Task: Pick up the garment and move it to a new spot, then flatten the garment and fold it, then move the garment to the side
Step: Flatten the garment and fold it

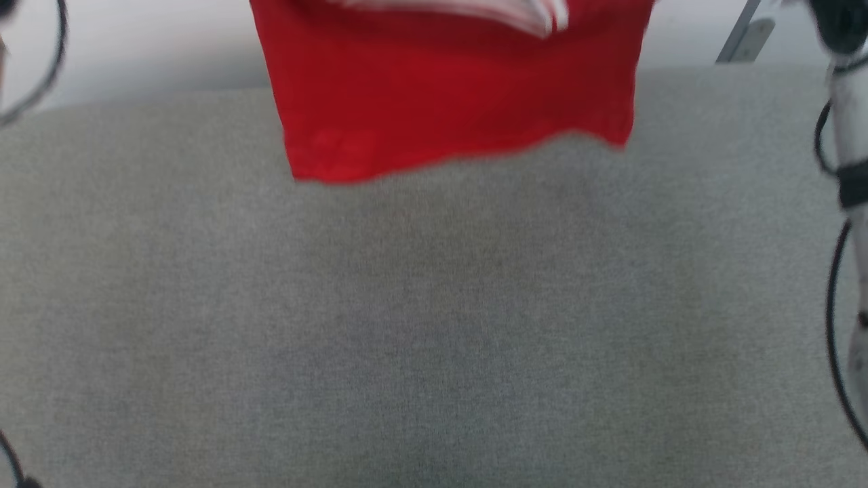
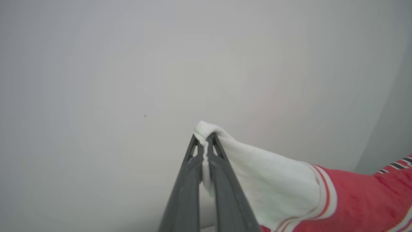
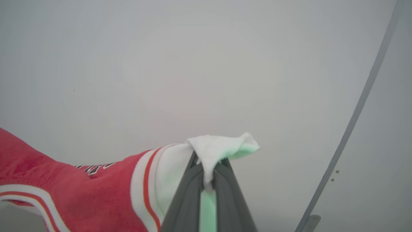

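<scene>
Item under inspection: red jersey [image 1: 441,88]. In the head view it hangs at the top centre as a broad red panel, its lower hem free and slightly slanted, lower on the robot's left. A white striped trim [image 1: 536,13] shows at its upper edge. The picture is blurred; contact between the hem and the grey fabric-covered worktop [image 1: 434,325] beneath cannot be confirmed.

Left pincer [image 2: 203,139]: both fingers drawn together, clamped on a bunched fold of the jersey's white sleeve [image 2: 273,180]. The cloth protrudes just past the fingertips and trails off to the right of that view into red fabric edged in red and white stripes.

Right pincer [image 3: 209,166]: fingers together, clamped on the other white sleeve [image 3: 222,148], which bunches over the tips. Red fabric [image 3: 80,199] runs away to the left of that view, with part of the black, white-outlined lettering [image 3: 95,168] visible.

Both wrist views look onto a plain pale wall [image 2: 161,64]. A pale forearm [image 1: 847,135] with black cables stands at the right edge of the head view.
</scene>
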Robot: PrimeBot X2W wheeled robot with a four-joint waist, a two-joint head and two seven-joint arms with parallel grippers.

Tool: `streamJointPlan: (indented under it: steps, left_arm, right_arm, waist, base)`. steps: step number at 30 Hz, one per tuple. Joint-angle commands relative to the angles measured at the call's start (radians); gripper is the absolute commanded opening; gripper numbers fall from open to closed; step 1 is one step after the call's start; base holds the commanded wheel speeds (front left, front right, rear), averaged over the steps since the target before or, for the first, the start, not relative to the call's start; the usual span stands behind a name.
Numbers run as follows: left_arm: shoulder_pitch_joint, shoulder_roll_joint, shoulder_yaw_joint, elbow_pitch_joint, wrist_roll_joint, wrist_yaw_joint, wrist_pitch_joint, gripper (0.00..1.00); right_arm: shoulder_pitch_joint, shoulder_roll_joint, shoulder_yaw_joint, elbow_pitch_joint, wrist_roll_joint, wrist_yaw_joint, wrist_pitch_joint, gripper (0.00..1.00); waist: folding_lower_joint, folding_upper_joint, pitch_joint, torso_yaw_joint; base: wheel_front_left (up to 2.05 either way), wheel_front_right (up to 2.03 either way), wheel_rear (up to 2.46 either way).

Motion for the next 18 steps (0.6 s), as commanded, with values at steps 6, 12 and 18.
streamJointPlan:
  steps: [6, 12, 18]
  left_arm:
    - [-0.156, -0.013, -0.007, 0.077, 0.065, 0.006, -0.174, 0.0]
    - [-0.259, -0.035, -0.01, 0.148, 0.114, 0.013, -0.379, 0.0]
    - [-0.259, -0.074, -0.04, 0.246, 0.124, -0.023, -0.441, 0.0]
  right_arm:
    - [-0.158, -0.009, 0.047, 0.141, -0.09, 0.0, -0.245, 0.0]
    - [-0.292, -0.005, 0.07, 0.269, -0.215, 0.0, -0.479, 0.0]
    - [-0.343, 0.034, 0.087, 0.413, -0.244, 0.0, -0.524, 0.0]
  waist:
    - [0.0, 0.0, 0.116, 0.007]
    - [0.0, 0.0, 0.225, 0.025]
    - [0.0, 0.0, 0.315, 0.055]
  base:
    - [0.0, 0.0, 0.0]
    - [0.0, 0.0, 0.0]
    - [0.0, 0.0, 0.0]
